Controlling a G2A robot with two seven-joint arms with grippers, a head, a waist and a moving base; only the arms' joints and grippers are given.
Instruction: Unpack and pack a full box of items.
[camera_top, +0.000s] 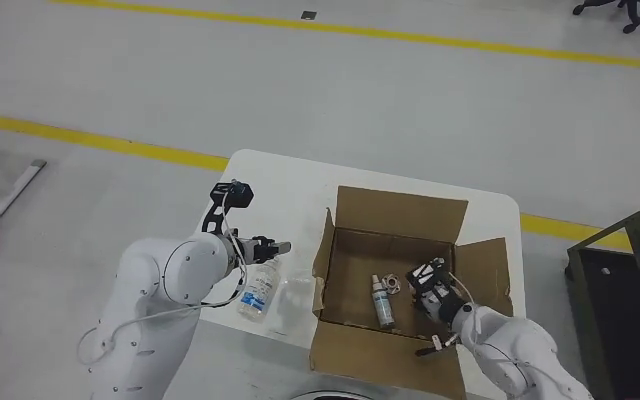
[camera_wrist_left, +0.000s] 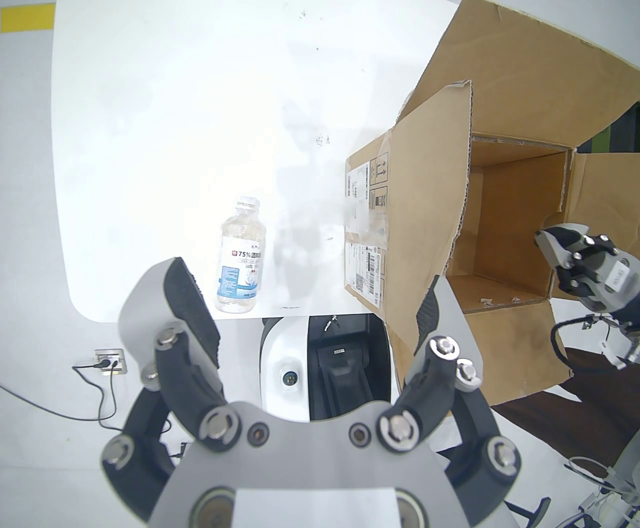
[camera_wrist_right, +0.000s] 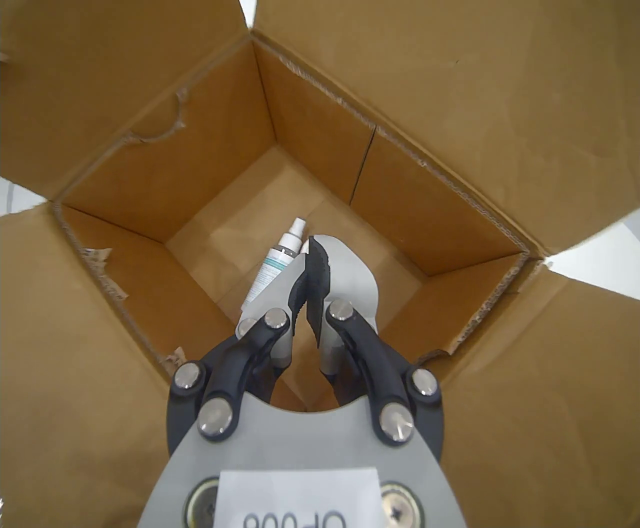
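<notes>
Top view | bottle (camera_top: 258, 290) out on table (camera_top: 300, 180); spray (camera_top: 382, 300) lies in box (camera_top: 400, 212) | left gripper (camera_wrist_left: 307, 285) apart, empty; right gripper (camera_wrist_right: 307, 252) together, over spray | unpacking seems unfinished

A white surface (camera_top: 290, 180) with rounded corners stands on a pale grey floor (camera_top: 300, 90). Two yellow lines cross that floor: the near line (camera_top: 100, 140) runs behind the surface and shows on both sides of it, and the far line (camera_top: 350, 28) lies well beyond. A small dark plate (camera_top: 308, 15) sits by the far line. A dark rack (camera_top: 605, 290) stands near the surface's right end. Below the surface's edge, a floor socket (camera_wrist_left: 111, 361) has a black cable (camera_wrist_left: 50, 407) plugged in.
</notes>
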